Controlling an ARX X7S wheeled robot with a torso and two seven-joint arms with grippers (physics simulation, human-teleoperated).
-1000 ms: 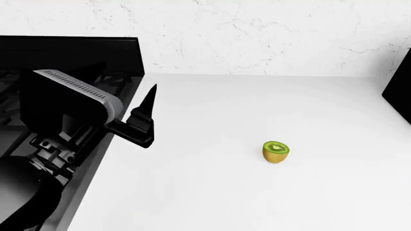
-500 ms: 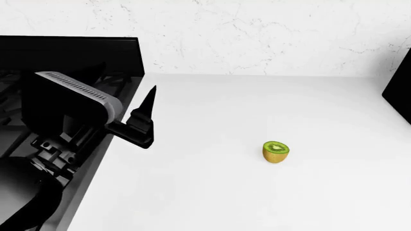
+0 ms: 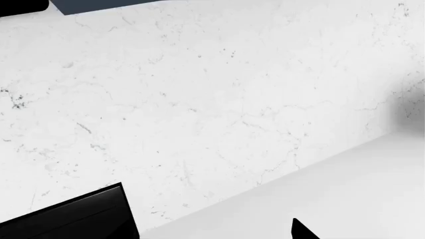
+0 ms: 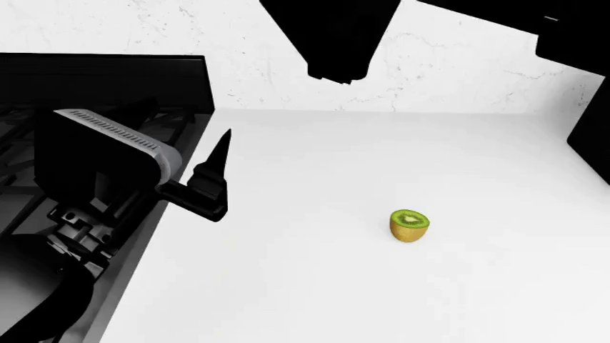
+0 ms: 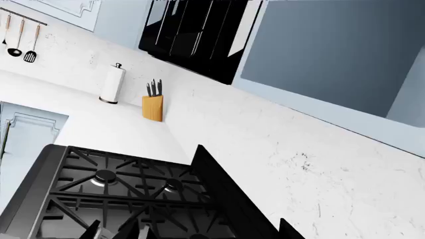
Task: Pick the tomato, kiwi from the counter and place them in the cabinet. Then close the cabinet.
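The halved kiwi [image 4: 410, 225] stands cut face up on the white counter [image 4: 381, 157], alone and untouched. The tomato is out of view. My left gripper [image 4: 214, 171] hovers open at the counter's left edge beside the stove, well left of the kiwi; the left wrist view shows only one fingertip [image 3: 302, 232] and nothing between the jaws. My right arm [image 4: 333, 36] hangs high above the back of the counter. The right gripper [image 5: 206, 235] looks open and empty, one fingertip [image 5: 289, 230] showing against the wall. A blue-grey cabinet front [image 5: 325, 50] fills part of the right wrist view.
A black gas stove [image 4: 96, 86] borders the counter on the left, its grates [image 5: 119, 184] below the right wrist. A dark object [image 4: 596, 143] sits at the right edge. A knife block [image 5: 152, 107] and a paper towel roll [image 5: 111, 83] stand far along the marble wall [image 3: 199, 99].
My right arm has come into the head view at the top, where there was only wall before. The left gripper and the kiwi have hardly moved.
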